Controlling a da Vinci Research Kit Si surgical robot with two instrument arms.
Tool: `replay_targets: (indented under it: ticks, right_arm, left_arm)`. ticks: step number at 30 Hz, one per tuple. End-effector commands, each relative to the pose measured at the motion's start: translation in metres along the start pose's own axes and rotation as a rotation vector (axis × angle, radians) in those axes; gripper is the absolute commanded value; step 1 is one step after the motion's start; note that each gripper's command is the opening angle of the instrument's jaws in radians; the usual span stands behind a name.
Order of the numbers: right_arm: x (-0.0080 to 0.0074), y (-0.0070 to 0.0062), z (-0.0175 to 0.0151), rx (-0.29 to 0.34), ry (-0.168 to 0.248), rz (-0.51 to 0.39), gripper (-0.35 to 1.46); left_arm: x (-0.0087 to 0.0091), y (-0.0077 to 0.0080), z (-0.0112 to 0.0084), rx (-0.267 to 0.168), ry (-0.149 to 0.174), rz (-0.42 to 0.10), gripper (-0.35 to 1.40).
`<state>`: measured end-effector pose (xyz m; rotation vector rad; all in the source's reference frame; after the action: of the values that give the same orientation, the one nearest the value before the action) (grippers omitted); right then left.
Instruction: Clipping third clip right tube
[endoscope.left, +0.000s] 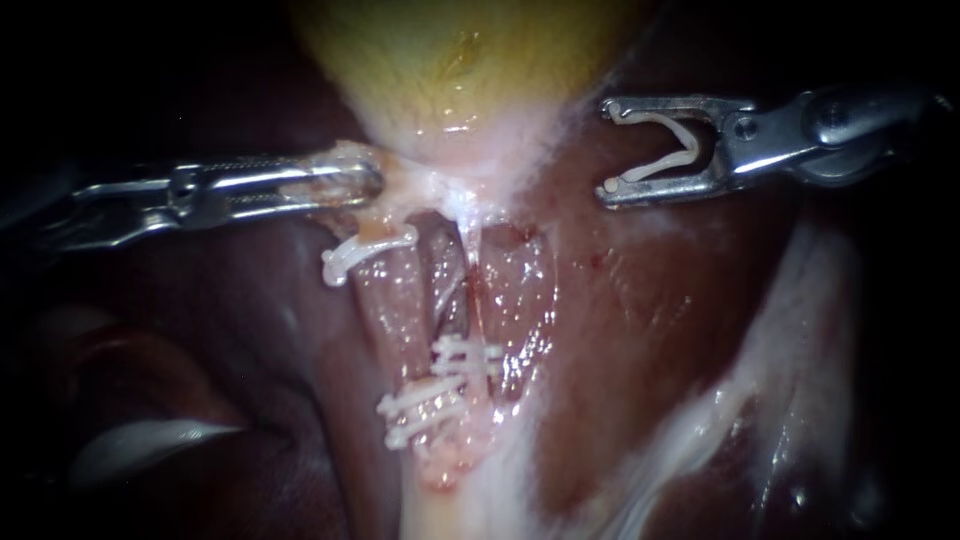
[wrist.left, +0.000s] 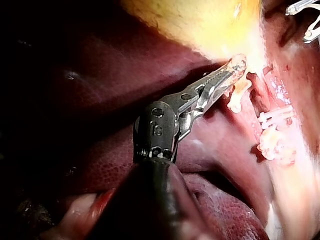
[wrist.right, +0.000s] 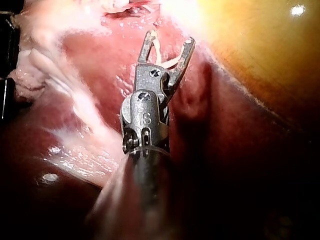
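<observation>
Tissue like this right tube (endoscope.left: 515, 290) looks soft, wet and thin-walled. I judge it will flatten under a light squeeze, slip away from a glancing touch and tear if dragged. It runs down from the neck of the gallbladder (endoscope.left: 450, 60), just beside the left tube (endoscope.left: 395, 300) with only a narrow dark slit between them, and it lies on the liver (endoscope.left: 640, 320). Low on it sit what seem to be two set clips (endoscope.left: 468, 358). The stretch above them, up toward the neck, is bare. That is where I would take hold, square across the tube and clear of the set pair.

The end effector of my right instrument (endoscope.left: 609, 150) hangs well apart from the tube, up and to its right over the liver. Its jaws stand wide, and a white clip (endoscope.left: 690, 148), itself open, sits between them with one leg end against each jaw. The clip looks light and springy, and nothing is inside it yet.

My left instrument (endoscope.left: 370, 182) has its jaws closed on pale tissue at the gallbladder's neck, which appears to put the tubes under tension.

The bare liver surface between the clip and the tube gives an open approach from the right. The tight places are three:
- the slit toward the left tube, where the far jaw must pass without catching the neighbour or its upper clip (endoscope.left: 362, 252);
- the liver underneath, which a jaw tip could gouge;
- the left instrument's tip, near the top of the bare stretch.
</observation>
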<state>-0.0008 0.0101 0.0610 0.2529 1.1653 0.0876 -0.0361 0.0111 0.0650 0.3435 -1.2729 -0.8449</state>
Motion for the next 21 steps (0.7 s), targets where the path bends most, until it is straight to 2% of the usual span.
replay_targets:
  ticks: [1,8,17,21]
  right_arm:
    - [0.0,0.0,0.0,0.0,0.0,0.0,0.47]
    - [0.0002,-0.0004,0.0001,0.0,0.001,0.028,0.47]
    - [0.0015,-0.0031,0.0018,0.006,0.003,0.144,0.47]
    - [0.0014,-0.0042,0.0032,0.033,-0.02,0.2,0.47]
  left_arm:
    - [-0.0002,0.0,-0.0002,-0.004,0.0,-0.002,-0.35]
    - [-0.0001,0.0,-0.0004,-0.006,-0.003,-0.002,-0.35]
    - [0.0001,-0.0001,-0.0003,-0.008,-0.004,-0.001,-0.35]
    - [0.0001,-0.0003,-0.0003,-0.009,-0.004,-0.001,-0.35]
